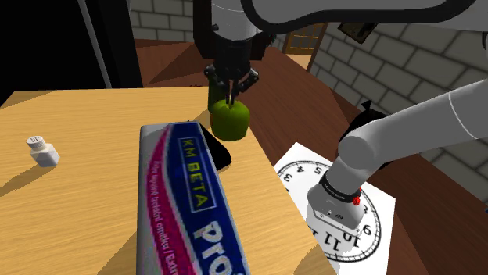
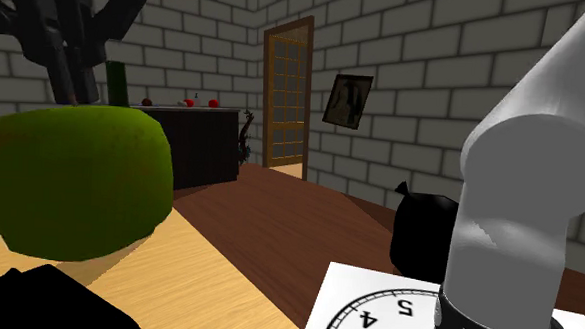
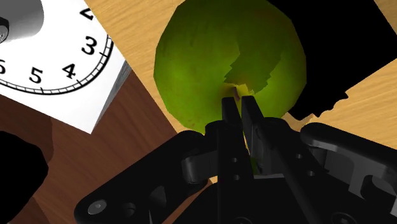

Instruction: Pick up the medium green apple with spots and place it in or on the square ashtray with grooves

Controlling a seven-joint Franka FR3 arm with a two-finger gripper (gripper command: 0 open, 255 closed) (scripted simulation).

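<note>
The green apple (image 1: 230, 121) is near the wooden table's far edge, close beside a black ashtray (image 1: 221, 156). My gripper (image 1: 229, 97) comes straight down onto the apple's top. In the wrist view the two fingers (image 3: 230, 118) stand almost together on the apple (image 3: 210, 57), pinching its small yellowish stem. The black ashtray (image 3: 356, 63) lies just beyond the apple there. In the second exterior view the apple (image 2: 75, 181) looms large at the left, with the ashtray (image 2: 36, 300) below it. I cannot tell whether the apple rests on the wood or hangs just above it.
A long carton (image 1: 188, 211) marked KM BETA lies across the table in front of the ashtray. A small white bottle (image 1: 43, 150) stands at the shoulder view's left. The stand's clock-face top (image 1: 344, 211) is right of the table. A brown floor lies beyond.
</note>
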